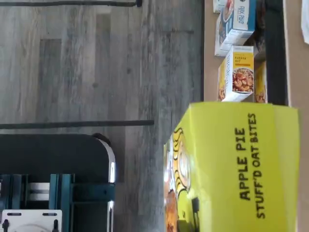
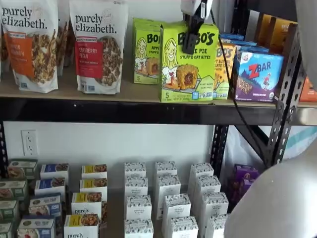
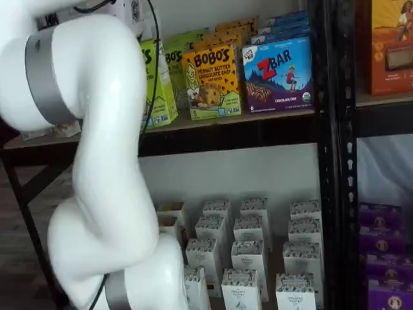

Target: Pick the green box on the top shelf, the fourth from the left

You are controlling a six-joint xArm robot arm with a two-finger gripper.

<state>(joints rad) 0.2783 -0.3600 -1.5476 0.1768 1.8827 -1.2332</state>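
The green box [image 2: 198,74], a lime-green Bobo's Apple Pie carton, stands upright at the front edge of the top shelf [image 2: 99,96], ahead of the row. My gripper [image 2: 190,44] hangs from above. One black finger lies against the box's front face and the other is hidden behind the box. The fingers are closed on the box's top. In the wrist view the box [image 1: 241,164] fills the lower right close up, appearing sideways. In a shelf view its edge [image 3: 155,90] shows beside my white arm [image 3: 103,161].
A second green Bobo's box [image 2: 146,52] stands just left and farther back. A yellow-orange Bobo's box [image 2: 225,69] and a ZBar box [image 2: 257,74] stand to the right, granola bags [image 2: 99,44] to the left. Several small cartons [image 2: 168,198] fill the lower shelf. A black upright [image 2: 285,99] stands at the right.
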